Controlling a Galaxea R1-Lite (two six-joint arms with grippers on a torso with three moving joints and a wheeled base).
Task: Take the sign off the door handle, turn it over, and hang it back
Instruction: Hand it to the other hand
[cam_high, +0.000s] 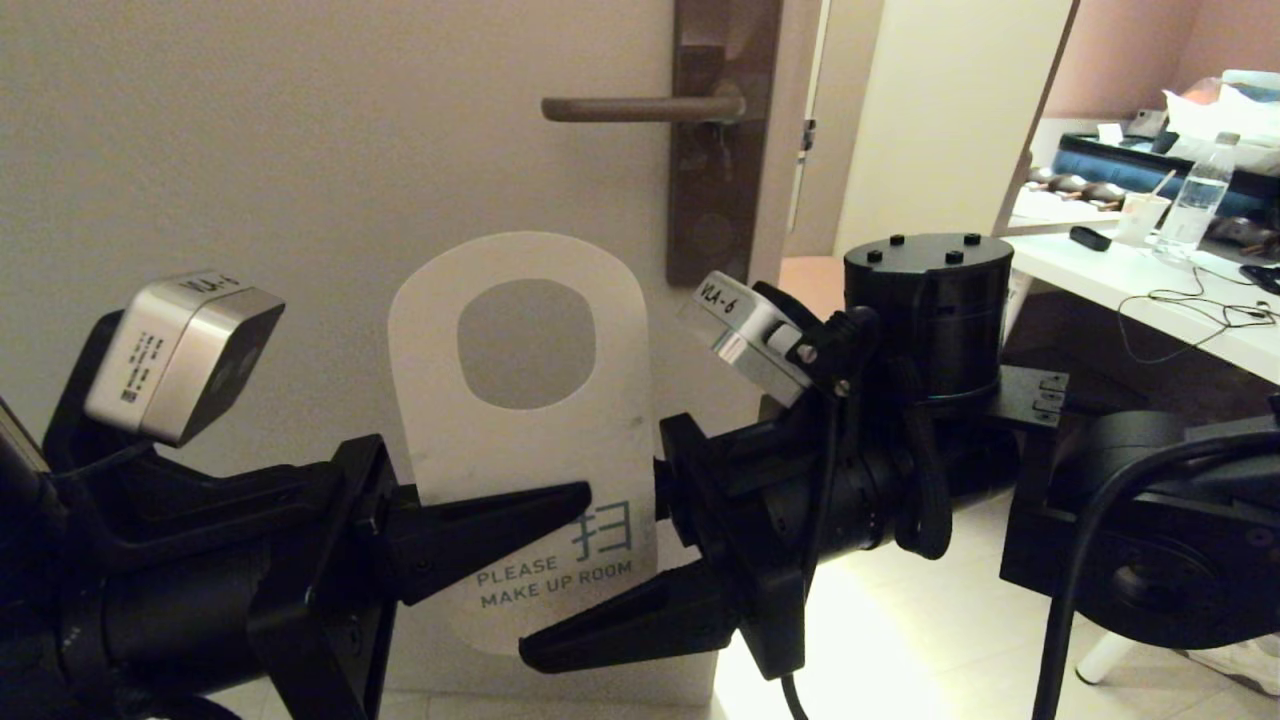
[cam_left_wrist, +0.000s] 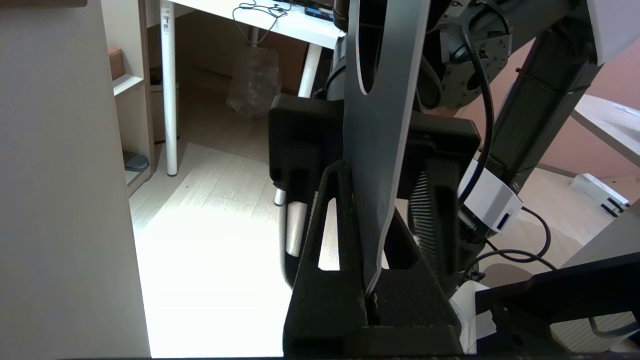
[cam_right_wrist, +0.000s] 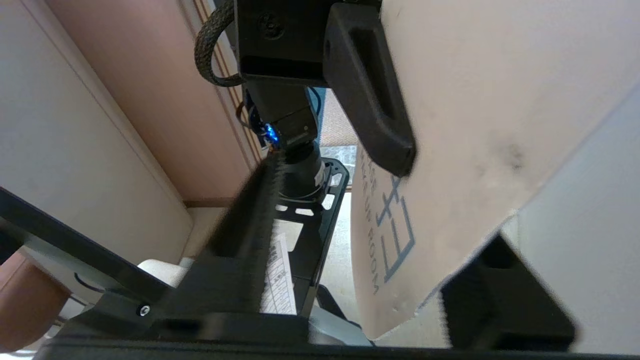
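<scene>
The sign (cam_high: 525, 440) is off the door handle (cam_high: 640, 108) and hangs in the air below it and a little toward the handle's free end, against the door (cam_high: 250, 150). It stands upright, its long axis vertical, the round hole uppermost and the pale "PLEASE MAKE UP ROOM" face turned toward the robot. The left gripper (cam_high: 560, 510) is clenched on the sign's lower half: one finger crosses the front face just above the lettering, and the left wrist view shows the card's edge running down between the two fingers (cam_left_wrist: 325, 240), pinched there. The right gripper (cam_high: 600, 560) has its jaws spread wide on the other side of the sign, grasping nothing; one finger sits at the card's side edge well below the handle, the other reaches under the lettering near the card's bottom corner, and the right wrist view shows the card (cam_right_wrist: 475, 150) lying between its fingers, with no closing contact visible. Both arms are equally near, but only the left has hold. The coming move, as I judge it, turns on this: the hole is straight below the handle's free end, yet the wrong face still shows, so the card must turn about its long axis before rising to the handle.
</scene>
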